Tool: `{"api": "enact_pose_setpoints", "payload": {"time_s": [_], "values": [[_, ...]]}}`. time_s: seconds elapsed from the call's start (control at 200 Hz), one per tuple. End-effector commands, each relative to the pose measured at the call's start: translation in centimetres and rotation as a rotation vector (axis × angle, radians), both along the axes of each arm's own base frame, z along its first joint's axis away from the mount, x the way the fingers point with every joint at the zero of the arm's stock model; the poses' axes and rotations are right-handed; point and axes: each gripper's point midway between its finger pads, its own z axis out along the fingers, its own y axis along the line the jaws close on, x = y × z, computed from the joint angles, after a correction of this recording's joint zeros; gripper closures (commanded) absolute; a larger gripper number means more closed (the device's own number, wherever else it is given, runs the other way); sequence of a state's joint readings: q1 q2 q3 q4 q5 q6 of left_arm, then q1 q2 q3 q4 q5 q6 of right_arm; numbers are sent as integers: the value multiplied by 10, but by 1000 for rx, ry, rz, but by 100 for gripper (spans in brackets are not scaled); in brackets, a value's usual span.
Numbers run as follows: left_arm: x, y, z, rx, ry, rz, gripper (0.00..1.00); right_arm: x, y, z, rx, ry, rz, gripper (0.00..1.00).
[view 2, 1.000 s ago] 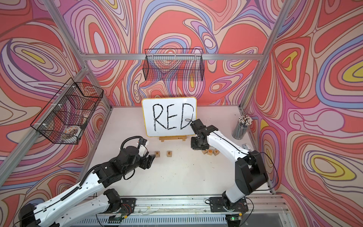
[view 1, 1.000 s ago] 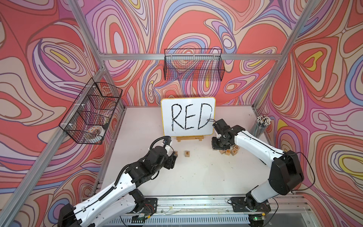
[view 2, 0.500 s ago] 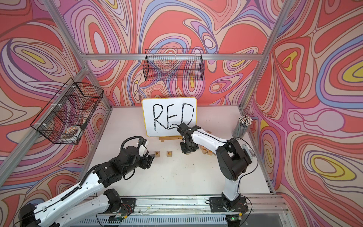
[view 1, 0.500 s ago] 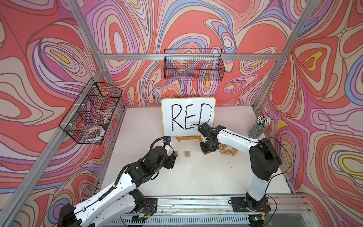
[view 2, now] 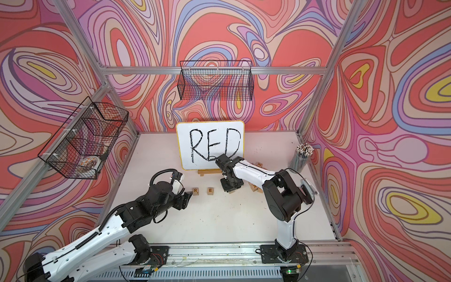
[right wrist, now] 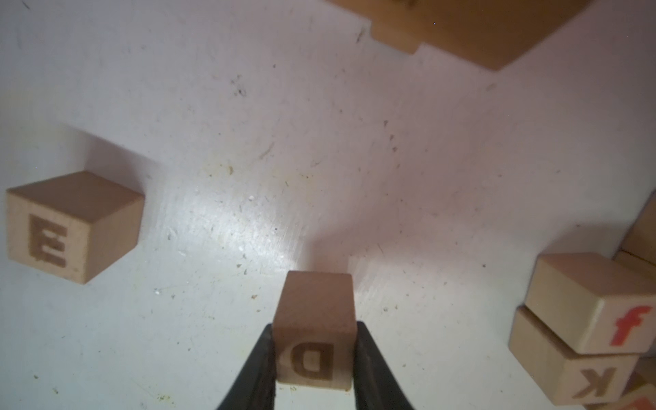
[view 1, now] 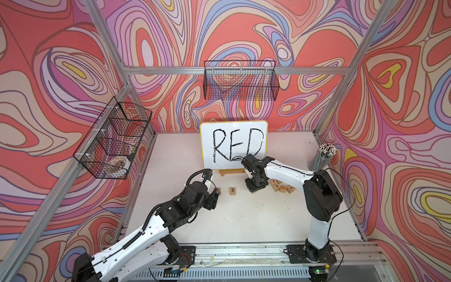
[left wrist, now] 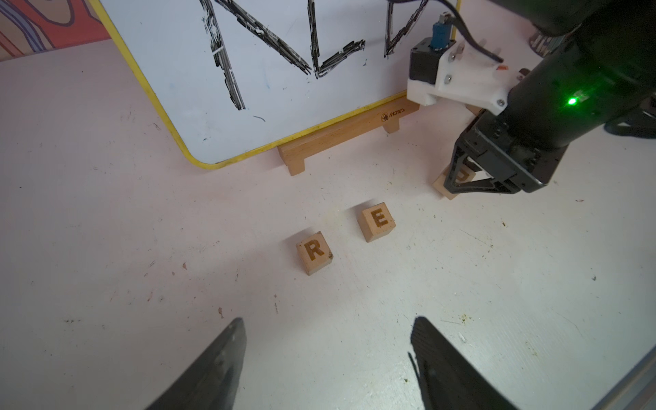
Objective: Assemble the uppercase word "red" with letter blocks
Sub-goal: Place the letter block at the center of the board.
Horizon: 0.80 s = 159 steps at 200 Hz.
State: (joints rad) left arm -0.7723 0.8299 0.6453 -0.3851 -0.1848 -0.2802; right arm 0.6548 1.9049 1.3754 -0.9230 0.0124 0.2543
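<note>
**STATUS: D BLOCK GRIPPED AT THE END OF THE ROW**

1. The counter (view 1: pixel 256 219) is a pale flat surface enclosed by patterned walls. Two wire baskets are mounted on the walls: one at the back (view 1: pixel 240 80) and one on the left side (view 1: pixel 112 141).

2. The white board (view 1: pixel 207 146) stands upright at the rear centre of the counter on a wooden stand (left wrist: pixel 340 138). It bears the handwritten word RED.

3. The left arm reaches in low from the front. The left tool (left wrist: pixel 328 319) has its fingers spread apart with nothing between them. It sits near the R block (left wrist: pixel 314 252), on the side away from the E block (left wrist: pixel 377 222).

4. The right arm extends across in front of the board. The right tool (right wrist: pixel 314 326) points downward and is clamped on the D block (right wrist: pixel 314 355), one finger on each side face.

5. A cup of sticks (view 1: pixel 322 156) stands at the right rear corner.

6. Block positions:
   - R and E lie on the counter in front of the stand, side by side with a gap, letters facing up.
   - D is held in line with them, on the far side of E from R and apart from it. Whether its underside touches the counter cannot be determined.
   - Spare blocks (view 1: pixel 283 186) are clustered just beyond the right tool; two of them show f (right wrist: pixel 596 305) and K (right wrist: pixel 571 369).
</note>
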Motion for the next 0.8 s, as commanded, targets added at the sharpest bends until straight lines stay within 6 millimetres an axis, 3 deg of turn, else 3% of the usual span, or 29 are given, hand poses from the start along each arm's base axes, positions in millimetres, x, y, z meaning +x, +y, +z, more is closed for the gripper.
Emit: {"api": "enact_pose_setpoints", "payload": {"time_s": [0.0, 0.11, 0.32, 0.611, 0.791], "values": [[1, 5, 4, 7, -17, 17, 24, 4, 8, 0, -15, -27, 81, 77], [1, 5, 3, 9, -14, 15, 24, 8, 2, 5, -68, -39, 151, 77], [1, 5, 2, 12, -9, 16, 24, 10, 9, 11, -49, -59, 275, 76], [1, 6, 2, 14, -8, 18, 24, 7, 18, 1, 3, -64, 314, 72], [1, 5, 2, 14, -5, 15, 24, 5, 13, -8, -19, -50, 312, 71]]}}
